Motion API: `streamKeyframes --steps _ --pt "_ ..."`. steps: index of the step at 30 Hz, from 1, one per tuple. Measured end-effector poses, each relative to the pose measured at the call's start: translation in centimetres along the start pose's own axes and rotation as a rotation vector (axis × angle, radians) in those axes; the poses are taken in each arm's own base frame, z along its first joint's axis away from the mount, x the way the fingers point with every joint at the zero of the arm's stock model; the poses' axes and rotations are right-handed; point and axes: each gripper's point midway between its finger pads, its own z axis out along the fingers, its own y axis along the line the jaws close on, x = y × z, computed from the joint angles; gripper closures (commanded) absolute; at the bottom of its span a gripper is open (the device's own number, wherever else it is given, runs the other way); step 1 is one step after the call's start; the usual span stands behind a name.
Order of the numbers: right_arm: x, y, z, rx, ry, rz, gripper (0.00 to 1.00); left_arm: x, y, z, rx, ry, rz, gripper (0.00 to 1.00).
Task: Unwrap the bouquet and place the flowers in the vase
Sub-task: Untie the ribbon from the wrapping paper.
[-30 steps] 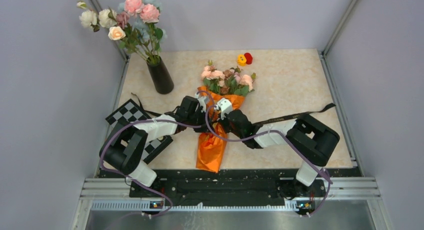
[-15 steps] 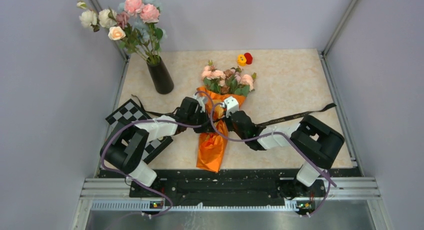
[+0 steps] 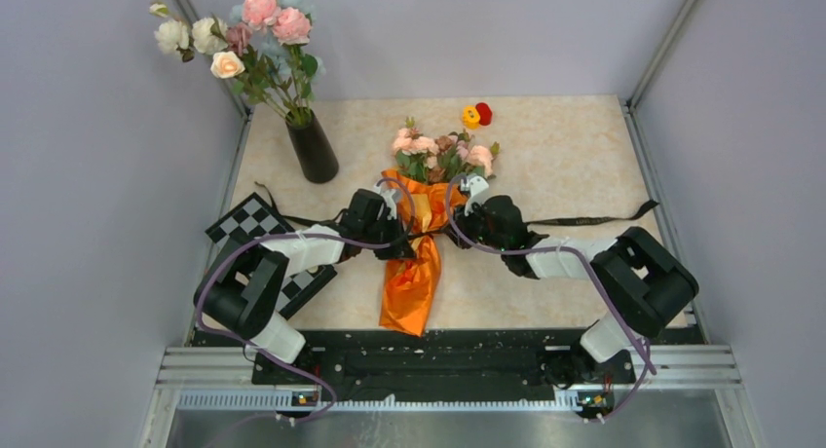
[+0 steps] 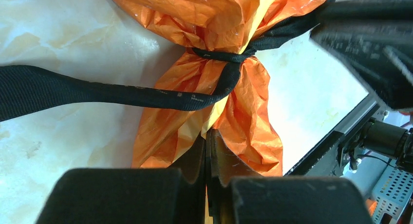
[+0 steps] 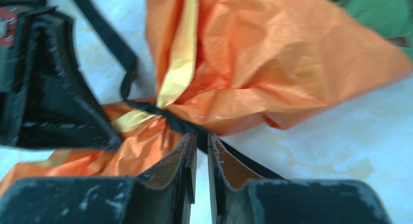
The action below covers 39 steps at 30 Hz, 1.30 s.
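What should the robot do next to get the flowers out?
Probably close the right gripper on the black ribbon and pull. The ribbon is knotted around the orange paper, the jaws stand slightly apart beside it, and the left gripper pinches the paper.

Left arm (image 3: 297,248) and right arm (image 3: 565,261) reach inward; left claw (image 4: 207,136) pressed shut, right claw (image 5: 200,139) barely parted.

The orange-wrapped bouquet (image 3: 414,263) lies flat and tied, flowers (image 3: 443,156) pointing away, right of the upright black vase (image 3: 314,148).
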Motion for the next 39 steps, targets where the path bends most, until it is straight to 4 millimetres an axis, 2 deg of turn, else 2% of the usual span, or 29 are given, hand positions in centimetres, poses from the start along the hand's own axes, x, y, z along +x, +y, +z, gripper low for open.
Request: streamKeyframes --steps 6,12,16,21,25,39 --pt "0.9 3.6 -0.7 -0.212 0.079 0.032 0.75 0.0 0.1 -0.3 -0.005 0.001 0.013 1.00" --pt "-0.3 5.3 -0.5 -0.293 0.080 0.042 0.77 0.1 0.2 -0.5 -0.008 0.004 0.017 1.00" --pt "-1.3 5.4 1.0 -0.294 0.079 0.042 0.79 0.1 0.2 -0.5 -0.008 0.004 0.017 1.00" --pt "-0.7 5.0 2.1 -0.281 0.110 0.049 0.80 0.1 0.2 -0.5 -0.008 0.004 0.017 1.00" --pt "0.4 4.6 2.2 -0.262 0.149 0.058 0.81 0.1 0.2 -0.5 -0.008 0.004 0.017 1.00" --pt "1.3 3.2 2.9 -0.195 0.162 0.035 0.81 0.1 0.2 -0.5 -0.008 0.004 0.017 1.00"
